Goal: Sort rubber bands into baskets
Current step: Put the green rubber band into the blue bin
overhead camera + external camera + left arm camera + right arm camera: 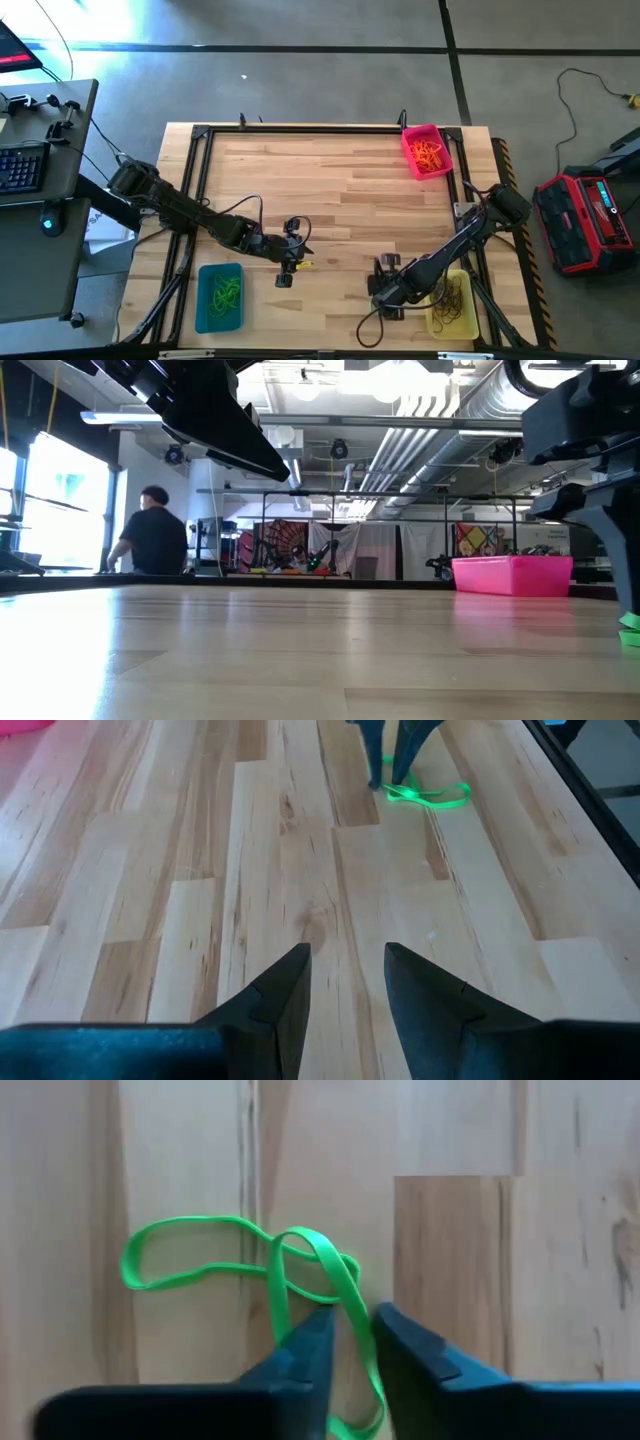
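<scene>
One bright green rubber band [190, 1221] lies twisted on the wooden table [330, 190]; the left wrist view shows the band [440, 798] too. My right gripper [352, 1315] points down at it, fingers a little apart, with one strand of the band between their tips. My left gripper [345, 950] hovers open over bare wood to the band's left, holding nothing. The pink-red basket [427, 150] with orange bands stands at the far right. At the near edge, the teal basket [220, 297] holds green bands and the yellow basket [452, 305] holds dark ones. My right gripper comes at the band from above, and a strand near the band's twist [352, 1305] runs between its two fingertips. I cannot tell whether the fingertips touch the strand. The band lies flat and slack on the table.
A black frame [200, 180] runs round the tabletop. A desk with a keyboard [25, 165] stands left of the table and a red-and-black device [585, 220] sits on the floor to the right. A person [150, 535] stands in the room beyond.
</scene>
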`<state>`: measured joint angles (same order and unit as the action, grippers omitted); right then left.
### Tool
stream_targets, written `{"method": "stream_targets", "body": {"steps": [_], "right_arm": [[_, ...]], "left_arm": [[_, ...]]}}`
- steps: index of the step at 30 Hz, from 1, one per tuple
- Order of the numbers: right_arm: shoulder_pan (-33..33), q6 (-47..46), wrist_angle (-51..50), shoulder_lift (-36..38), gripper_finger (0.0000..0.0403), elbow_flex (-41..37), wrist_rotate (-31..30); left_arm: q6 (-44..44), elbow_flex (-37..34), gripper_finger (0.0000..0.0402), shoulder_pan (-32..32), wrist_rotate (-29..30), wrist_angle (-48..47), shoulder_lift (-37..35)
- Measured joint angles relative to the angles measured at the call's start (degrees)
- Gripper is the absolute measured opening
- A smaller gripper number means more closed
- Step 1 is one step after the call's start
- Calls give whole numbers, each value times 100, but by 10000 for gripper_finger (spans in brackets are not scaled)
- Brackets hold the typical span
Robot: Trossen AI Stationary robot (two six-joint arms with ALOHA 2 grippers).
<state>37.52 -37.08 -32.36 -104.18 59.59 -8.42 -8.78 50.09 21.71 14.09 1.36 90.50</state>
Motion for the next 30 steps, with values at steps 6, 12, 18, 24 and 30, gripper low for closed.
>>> {"method": "stream_targets", "body": {"steps": [6,12,18,24,30], "right_arm": [[4,129,2,0,11,0,-40],[9,74,-209,1,3,52,-456],[9,-181,-949,149,0,340,-1763],[-114,-298,-677,197,0,335,-3162],[-271,172,299,197,0,330,-4160]], "left_arm": [[-120,0,122,-16,0,24,0],[-207,0,122,-37,0,24,-2],[-450,0,116,-42,2,127,-2],[-507,0,107,-43,279,569,-1],[-374,4,128,-48,302,929,-2]]}}
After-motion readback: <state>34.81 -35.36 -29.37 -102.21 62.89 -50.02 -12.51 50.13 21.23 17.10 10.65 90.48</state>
